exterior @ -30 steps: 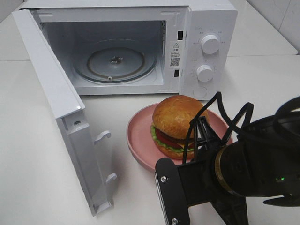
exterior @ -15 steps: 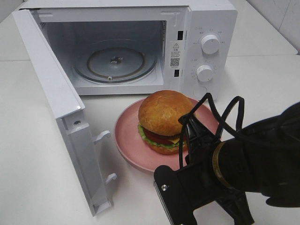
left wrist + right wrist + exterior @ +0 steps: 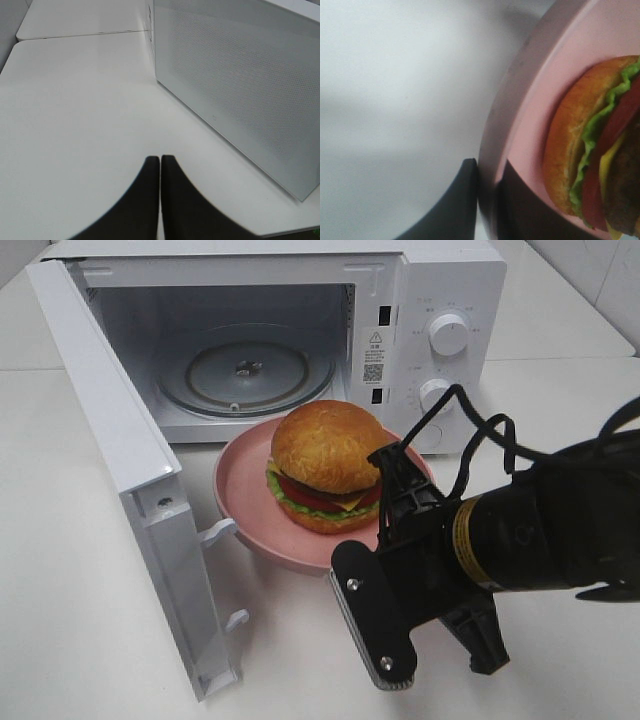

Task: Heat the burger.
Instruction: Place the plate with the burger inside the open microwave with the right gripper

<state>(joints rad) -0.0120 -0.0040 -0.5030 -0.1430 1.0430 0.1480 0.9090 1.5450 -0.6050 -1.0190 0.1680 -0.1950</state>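
done: microwave door (image 3: 110, 420) open, right gripper (image 3: 487, 175) clamped on pink plate (image 3: 245, 510) rim | burger (image 3: 325, 465) on plate, frame centre, before the opening | to do: insert, shut door, start heating

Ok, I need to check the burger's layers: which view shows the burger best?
Exterior high: nearly the whole burger sits on the plate, bun to lettuce in sight. The right wrist view shows only one side, close and blurred. The left wrist view shows none of it.
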